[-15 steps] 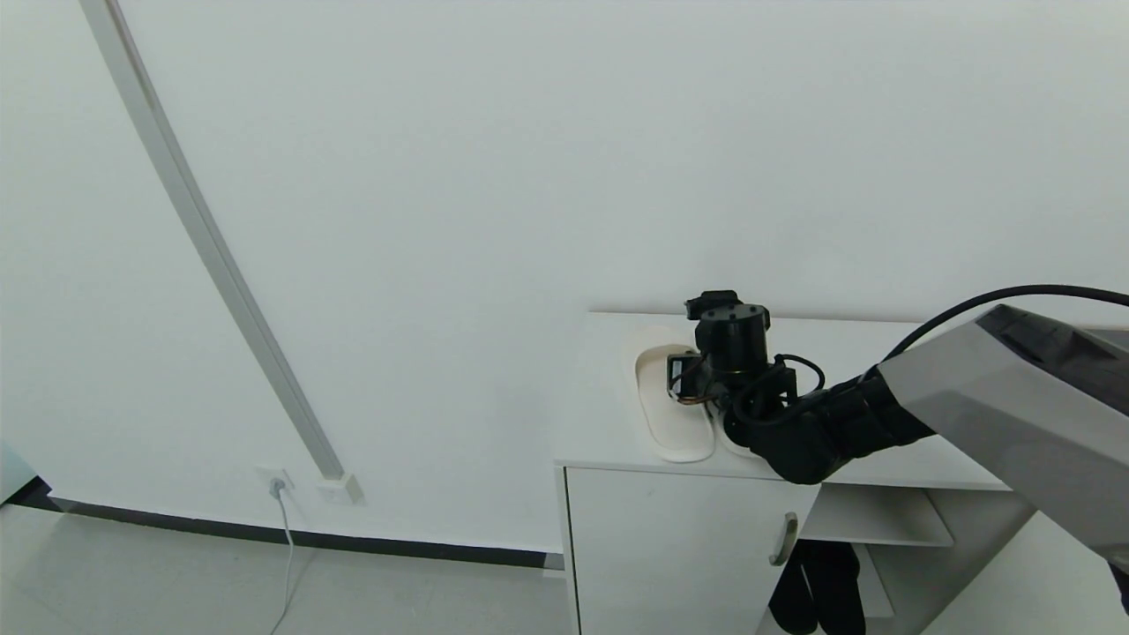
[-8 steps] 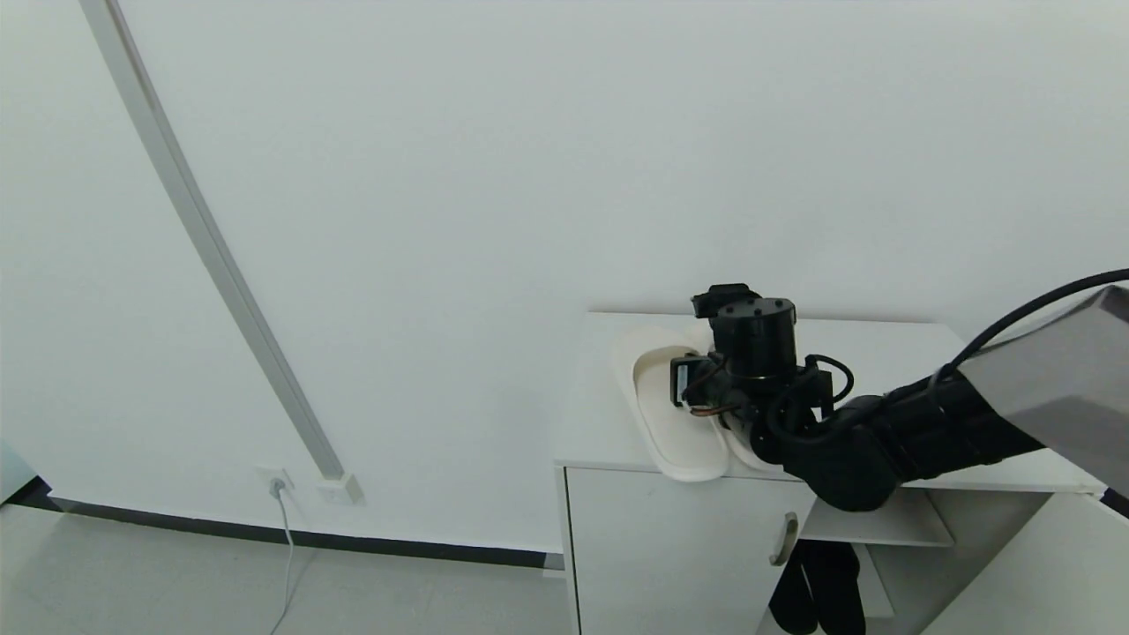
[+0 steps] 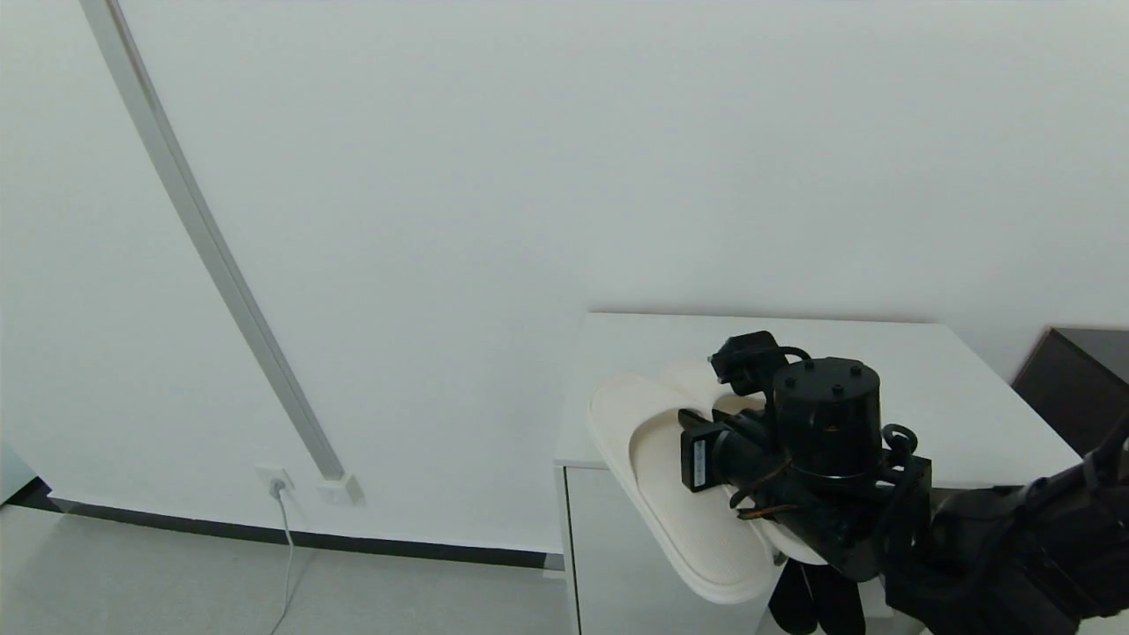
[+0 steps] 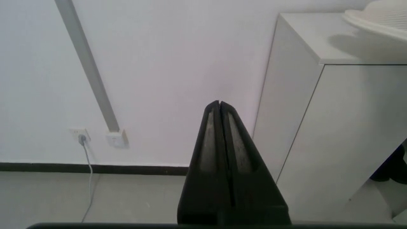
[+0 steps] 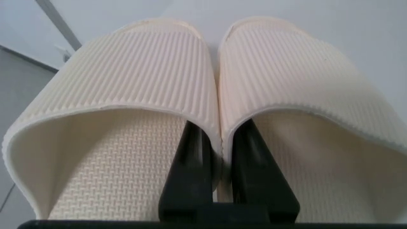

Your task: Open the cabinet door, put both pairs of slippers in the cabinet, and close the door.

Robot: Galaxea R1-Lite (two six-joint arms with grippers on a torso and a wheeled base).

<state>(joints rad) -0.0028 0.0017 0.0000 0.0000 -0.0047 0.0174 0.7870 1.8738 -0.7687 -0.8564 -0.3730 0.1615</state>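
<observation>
The white cabinet (image 3: pixel 926 388) takes up the lower right of the head view, and its left door (image 3: pixel 609 564) is shut. A grey rail (image 3: pixel 203 229) slants down the wall on the left of the frame. A pair of cream slippers (image 3: pixel 697 520) is held side by side and tilted. They overhang the cabinet's front edge in the lower middle of the frame. A black pair (image 3: pixel 816 600) shows at the bottom edge, just beneath them. The right pincer (image 5: pixel 219 162) is clenched on the cream slippers' two inner edges, which are pressed together. The left pincer (image 4: pixel 219 121) is clenched on nothing, and its view takes in the cabinet's side.
</observation>
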